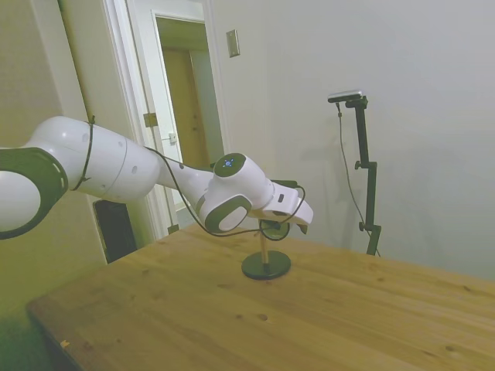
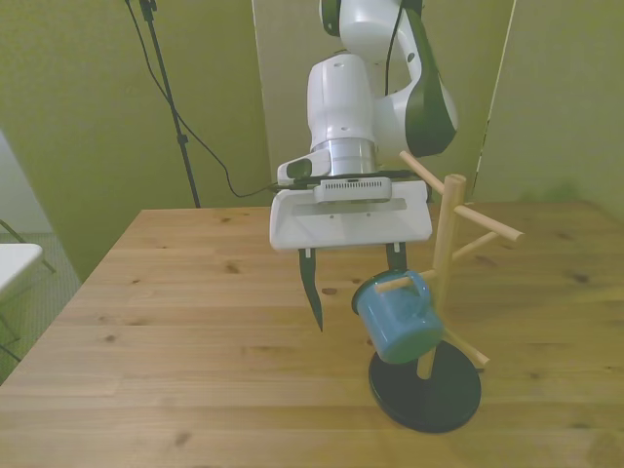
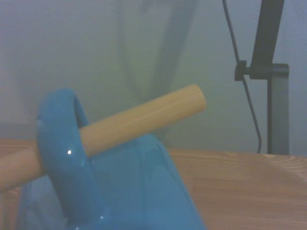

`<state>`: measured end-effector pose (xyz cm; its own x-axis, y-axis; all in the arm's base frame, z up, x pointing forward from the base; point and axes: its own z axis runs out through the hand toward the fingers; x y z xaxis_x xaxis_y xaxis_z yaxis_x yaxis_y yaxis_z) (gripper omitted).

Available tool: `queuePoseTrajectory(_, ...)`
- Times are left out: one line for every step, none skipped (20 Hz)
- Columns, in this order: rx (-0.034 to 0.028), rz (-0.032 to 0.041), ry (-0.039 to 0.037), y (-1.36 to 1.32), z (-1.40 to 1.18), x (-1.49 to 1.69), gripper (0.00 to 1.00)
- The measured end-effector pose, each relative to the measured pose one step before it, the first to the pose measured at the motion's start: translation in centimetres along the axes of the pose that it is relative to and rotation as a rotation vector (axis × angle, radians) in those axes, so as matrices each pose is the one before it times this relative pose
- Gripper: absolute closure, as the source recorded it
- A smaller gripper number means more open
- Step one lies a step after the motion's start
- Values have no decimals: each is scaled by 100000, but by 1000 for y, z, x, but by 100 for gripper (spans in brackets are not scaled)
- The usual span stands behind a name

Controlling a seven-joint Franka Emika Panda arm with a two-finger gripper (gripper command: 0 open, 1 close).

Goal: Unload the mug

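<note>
The teal-blue mug [image 2: 401, 320] hangs tilted by its loop handle on a low peg [image 2: 389, 285] of the wooden mug tree [image 2: 444, 255], which stands on a round black base [image 2: 427, 392]. My gripper [image 2: 353, 307] is open, just behind the mug. One finger [image 2: 312, 291] hangs free at the front view's left of the mug, and the lower part of the other finger [image 2: 394, 256] is hidden behind the mug. The wrist view shows the handle [image 3: 62, 158] looped over the peg [image 3: 139, 120] from close by. In the side view the gripper [image 1: 291, 224] covers the mug above the base [image 1: 266, 265].
The tree has several more bare pegs [image 2: 487, 224] that stick out higher up, to the front view's right of my wrist. It stands near the front edge of the wooden table [image 2: 195, 331]. A white surface [image 2: 15, 265] shows past the table's corner at the front view's left.
</note>
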<state>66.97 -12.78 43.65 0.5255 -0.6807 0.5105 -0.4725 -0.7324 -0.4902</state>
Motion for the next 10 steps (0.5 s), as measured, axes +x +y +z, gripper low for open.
queuePoseTrajectory(158,-155,-155,25,288,47,100)
queuePoseTrajectory(259,51,28,-33,201,115,100)
queuePoseTrajectory(175,112,77,8,133,125,100)
queuePoseTrajectory(103,151,55,41,112,120,100)
queuePoseTrajectory(158,107,42,10,28,107,100)
queuePoseTrajectory(134,85,-44,28,1,91,100)
queuePoseTrajectory(191,29,-104,-10,-33,85,100)
queuePoseTrajectory(225,-26,-46,-26,-51,88,100)
queuePoseTrajectory(193,-6,-138,-22,-49,95,100)
queuePoseTrajectory(235,-15,-113,-30,-52,89,100)
